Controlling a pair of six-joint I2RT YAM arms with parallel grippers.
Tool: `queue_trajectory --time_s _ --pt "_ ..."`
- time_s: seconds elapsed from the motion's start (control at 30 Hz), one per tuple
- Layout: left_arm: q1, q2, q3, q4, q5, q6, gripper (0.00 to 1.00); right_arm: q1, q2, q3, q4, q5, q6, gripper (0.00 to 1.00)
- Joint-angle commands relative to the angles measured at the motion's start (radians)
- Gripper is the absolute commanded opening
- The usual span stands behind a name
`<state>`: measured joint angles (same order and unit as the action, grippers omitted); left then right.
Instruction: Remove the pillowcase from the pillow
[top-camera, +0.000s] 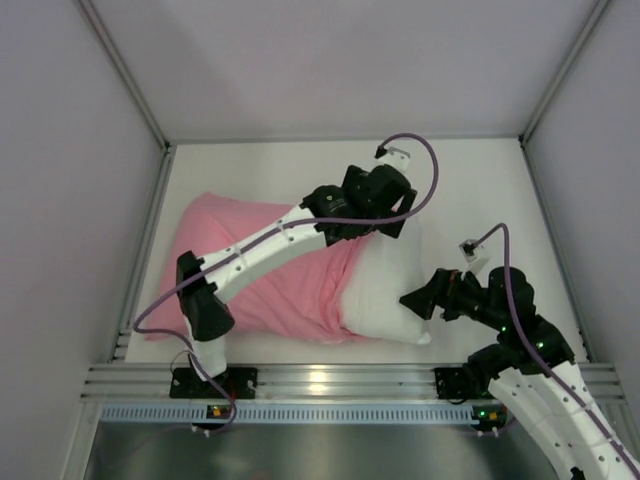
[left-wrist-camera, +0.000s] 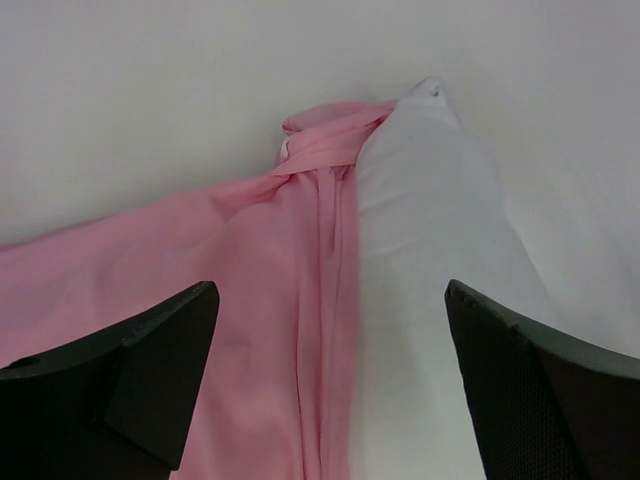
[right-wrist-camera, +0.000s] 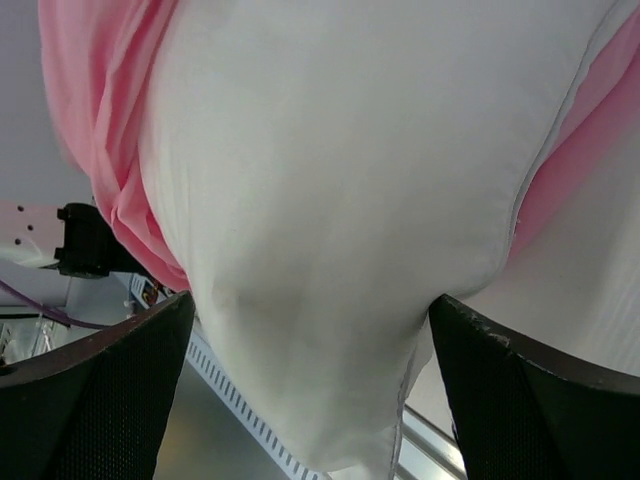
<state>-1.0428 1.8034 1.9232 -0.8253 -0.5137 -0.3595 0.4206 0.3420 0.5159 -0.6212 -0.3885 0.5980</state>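
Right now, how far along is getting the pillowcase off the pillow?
Done: one end of the pillow is bare. In hand: nothing; the left gripper and right gripper are both open. To do: the pink pillowcase covers most of the pillow.

plain white surface (top-camera: 470, 190) boxed in by pale grey walls (top-camera: 330, 60), aluminium rail (top-camera: 340, 380) running along the near edge

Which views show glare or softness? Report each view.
Top external: even light, bright glare on the metal rail. Left wrist: pillowcase folds sharp, soft shadows in the creases. Right wrist: pillow fills the frame, close, slightly soft.
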Motion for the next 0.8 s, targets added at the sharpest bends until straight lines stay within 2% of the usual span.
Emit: queue_trajectory --time_s 0.0,0.13,0.17,0.23,0.27,0.33,0.37,0.47,0.5,0.6,0.67,0.77 --pt "0.088 0.079 0.076 -0.055 0.078 0.088 0.97 -0.003 0.005 0.084 -0.008 0.036 0.017 0.94" --pt "0.133 0.163 0.042 -0.055 0.112 0.088 0.94 -0.005 0.029 0.122 -0.008 0.062 0.005 0.94" --pt "0.135 0.175 0.031 -0.057 0.068 0.09 0.93 -0.005 0.035 0.133 -0.008 0.066 0.003 0.94" --pt "0.154 0.191 0.005 -0.066 -0.001 0.071 0.81 -0.005 0.051 0.136 0.004 0.074 0.002 0.94" --pt "0.167 0.188 -0.007 -0.066 -0.038 0.042 0.7 -0.003 0.055 0.133 0.012 0.074 0.003 0.94" --pt "0.194 0.144 -0.049 -0.061 -0.078 -0.001 0.12 -0.003 0.077 0.122 0.043 0.079 0.014 0.94" --pt "0.198 0.122 -0.064 -0.058 -0.097 -0.04 0.0 -0.005 0.104 0.119 0.051 0.088 0.017 0.94" --pt "0.187 -0.03 -0.205 0.021 -0.112 -0.07 0.0 -0.003 0.153 0.13 0.077 0.109 0.016 0.94" --pt "0.176 -0.082 -0.258 0.094 -0.096 -0.081 0.0 -0.003 0.182 0.136 0.084 0.129 0.014 0.95" --pt "0.15 -0.377 -0.491 0.246 -0.028 -0.124 0.0 -0.005 0.263 0.186 0.118 0.145 -0.006 0.98" --pt "0.139 -0.497 -0.666 0.316 0.007 -0.16 0.0 -0.005 0.343 0.243 0.124 0.157 -0.026 0.99" --pt "0.124 -0.718 -0.818 0.426 0.081 -0.208 0.0 -0.006 0.446 0.303 0.143 0.149 -0.055 0.99"
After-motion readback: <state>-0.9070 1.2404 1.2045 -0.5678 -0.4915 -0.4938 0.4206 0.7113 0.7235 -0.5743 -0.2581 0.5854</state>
